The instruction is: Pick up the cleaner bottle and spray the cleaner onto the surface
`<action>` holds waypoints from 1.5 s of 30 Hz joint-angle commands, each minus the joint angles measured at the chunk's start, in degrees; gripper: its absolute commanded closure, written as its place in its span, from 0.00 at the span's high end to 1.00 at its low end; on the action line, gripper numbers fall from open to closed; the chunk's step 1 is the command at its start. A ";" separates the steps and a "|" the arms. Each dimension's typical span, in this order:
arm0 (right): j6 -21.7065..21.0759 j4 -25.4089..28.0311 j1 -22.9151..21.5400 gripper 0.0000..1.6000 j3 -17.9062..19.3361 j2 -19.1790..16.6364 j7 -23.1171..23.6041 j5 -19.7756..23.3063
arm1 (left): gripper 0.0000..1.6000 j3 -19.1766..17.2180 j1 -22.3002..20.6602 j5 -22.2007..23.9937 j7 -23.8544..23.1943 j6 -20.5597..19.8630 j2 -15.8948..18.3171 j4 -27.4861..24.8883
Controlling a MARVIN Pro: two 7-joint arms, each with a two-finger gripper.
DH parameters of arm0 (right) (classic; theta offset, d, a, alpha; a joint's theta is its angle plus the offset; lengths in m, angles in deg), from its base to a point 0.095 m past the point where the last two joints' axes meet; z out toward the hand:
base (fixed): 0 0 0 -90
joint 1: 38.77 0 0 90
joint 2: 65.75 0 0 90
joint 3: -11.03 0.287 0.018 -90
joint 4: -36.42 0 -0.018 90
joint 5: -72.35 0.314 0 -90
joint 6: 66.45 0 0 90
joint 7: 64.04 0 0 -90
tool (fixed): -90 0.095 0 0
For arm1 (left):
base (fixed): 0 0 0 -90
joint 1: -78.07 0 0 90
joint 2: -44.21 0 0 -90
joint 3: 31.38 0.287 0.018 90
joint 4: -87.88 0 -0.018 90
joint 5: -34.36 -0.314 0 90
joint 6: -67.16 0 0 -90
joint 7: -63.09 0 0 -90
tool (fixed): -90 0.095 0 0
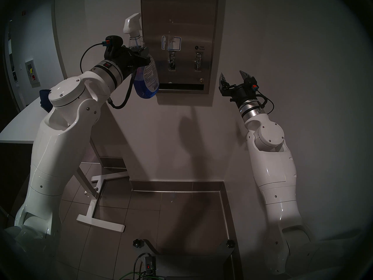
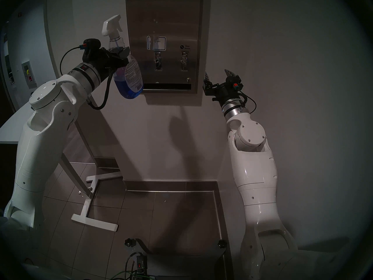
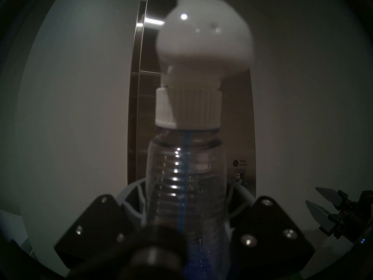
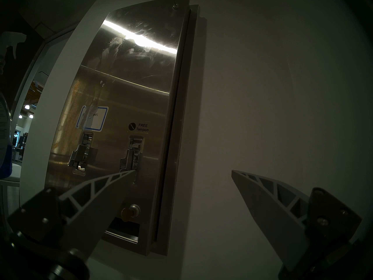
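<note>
Bottle [image 1: 148, 71] neck clamped in left gripper [image 1: 141, 54], beside dispenser panel [image 1: 179, 15].

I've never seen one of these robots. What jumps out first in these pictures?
Probably the spray bottle of blue liquid, held up by its neck in the left gripper. Just right of it hangs a tall steel wall dispenser with two levers. The right gripper waits open and empty below the dispenser's right corner.

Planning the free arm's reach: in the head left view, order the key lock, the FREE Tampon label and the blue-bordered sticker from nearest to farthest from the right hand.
From the right hand:
1. Key lock, low on the panel's right side.
2. FREE Tampon label, higher, above the right lever.
3. Blue-bordered sticker, over the left lever.
</note>
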 commanded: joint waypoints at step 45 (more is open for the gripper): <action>0.55 1.93 -1.79 1.00 -0.10 0.09 0.12 0.09 | 0.00 6.94 -17.18 -15.03 0.63 -4.28 -20.91 8.88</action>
